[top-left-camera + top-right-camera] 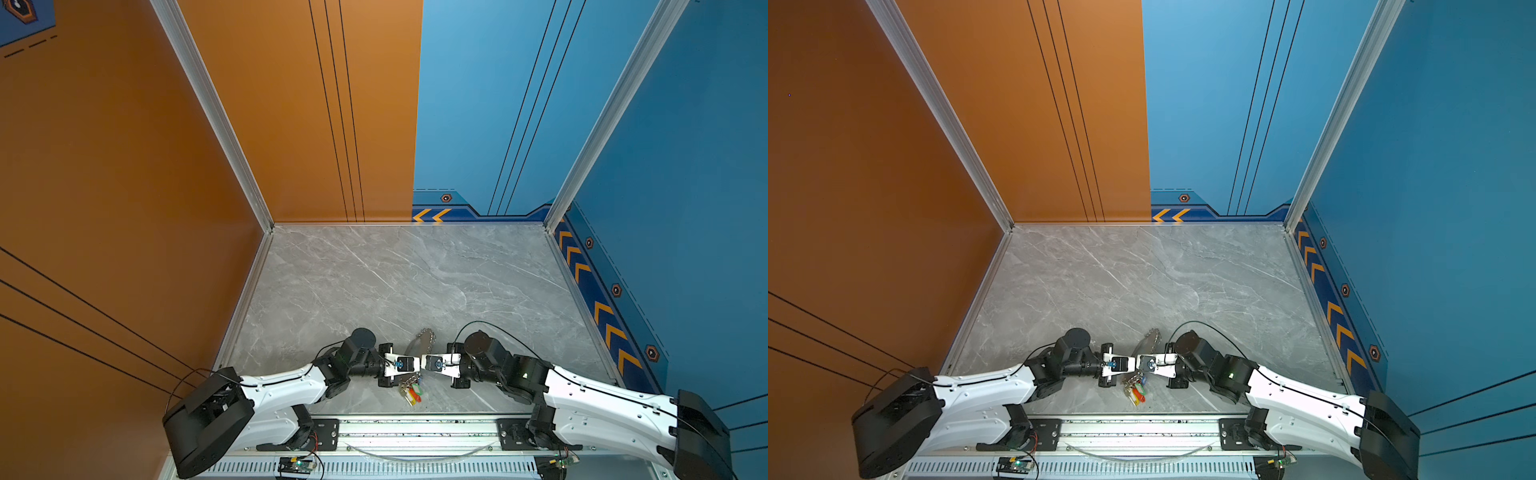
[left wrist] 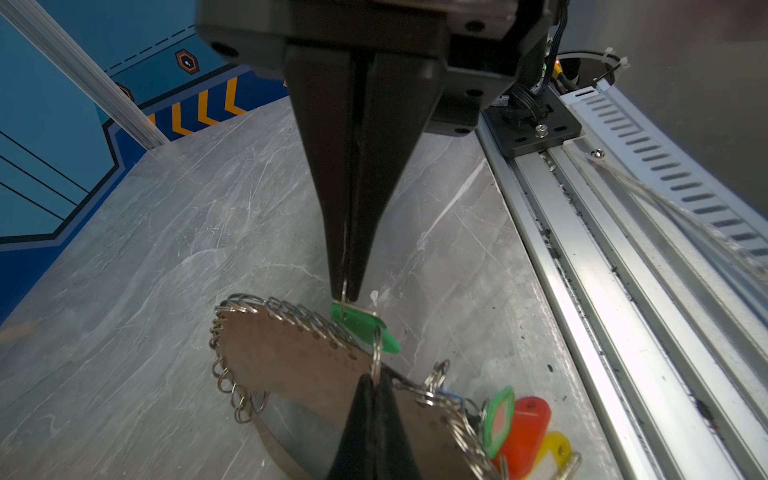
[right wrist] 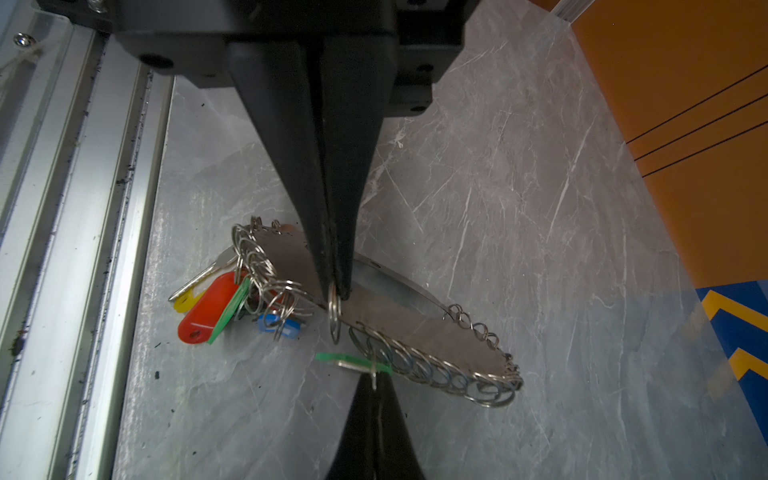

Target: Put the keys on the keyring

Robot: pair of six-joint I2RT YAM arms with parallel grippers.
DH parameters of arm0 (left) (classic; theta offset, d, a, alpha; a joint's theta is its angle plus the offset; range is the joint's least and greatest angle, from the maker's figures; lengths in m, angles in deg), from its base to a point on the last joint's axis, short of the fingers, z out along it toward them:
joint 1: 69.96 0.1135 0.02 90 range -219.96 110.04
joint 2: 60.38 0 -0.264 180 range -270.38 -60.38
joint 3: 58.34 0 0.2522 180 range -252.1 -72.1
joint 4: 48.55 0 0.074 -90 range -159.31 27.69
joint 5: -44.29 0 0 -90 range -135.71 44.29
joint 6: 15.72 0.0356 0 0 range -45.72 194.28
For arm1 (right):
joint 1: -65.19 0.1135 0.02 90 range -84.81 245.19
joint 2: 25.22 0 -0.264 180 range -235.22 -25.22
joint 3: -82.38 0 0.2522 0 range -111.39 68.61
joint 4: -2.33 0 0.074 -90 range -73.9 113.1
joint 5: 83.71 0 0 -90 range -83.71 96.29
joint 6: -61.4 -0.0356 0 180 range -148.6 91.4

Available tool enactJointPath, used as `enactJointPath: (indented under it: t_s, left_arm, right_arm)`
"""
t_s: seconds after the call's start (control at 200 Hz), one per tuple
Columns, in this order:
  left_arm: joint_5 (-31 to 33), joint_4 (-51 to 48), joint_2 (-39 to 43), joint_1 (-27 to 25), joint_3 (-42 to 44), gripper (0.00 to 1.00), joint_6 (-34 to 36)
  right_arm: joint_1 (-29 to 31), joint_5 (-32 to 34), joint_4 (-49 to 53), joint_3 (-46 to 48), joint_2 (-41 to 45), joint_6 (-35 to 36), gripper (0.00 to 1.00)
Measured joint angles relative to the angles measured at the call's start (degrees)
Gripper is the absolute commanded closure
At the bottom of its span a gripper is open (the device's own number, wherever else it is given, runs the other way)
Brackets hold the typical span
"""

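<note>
In both top views the fingertips of the left gripper (image 1: 412, 364) and the right gripper (image 1: 426, 364) are hidden under the grippers' own bodies. There the keyring (image 1: 419, 341) shows only as a thin, chain-edged sliver between them. In each wrist view the camera's own gripper is cut off to a black tip, and we cannot tell whether the keyring's middle touches the surface (image 1: 374, 282).

The surface is grey marbled stone, walled by an orange panel (image 1: 291, 124) and blue panels (image 1: 478, 104) with orange chevrons (image 1: 581, 269). An aluminium rail (image 1: 415, 428) runs along its front edge.

The keyring is a flat tan oval edged with many small silver rings, set slantwise near the middle of the front edge. The left gripper is pinched closed on one silver ring at the keyring's rim. The right gripper is pinched closed on the thin wire ring of a green key (image 2: 365, 328), held just beside that rim (on the right gripper's side). The other keys (image 3: 203, 311), with red, yellow, green and blue tags, lie bunched on the surface at the keyring's end nearest the rail
</note>
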Motion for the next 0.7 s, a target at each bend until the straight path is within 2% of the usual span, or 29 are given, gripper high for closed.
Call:
enactJointPath:
  t_s: [0.701]
  left_arm:
    - [-2.01, 0.02, 0.00, 1.18, 0.00, 1.00, -1.31]
  right_arm:
    - [2.16, 0.98, -1.42, 2.12, 2.80, 0.90, 1.00]
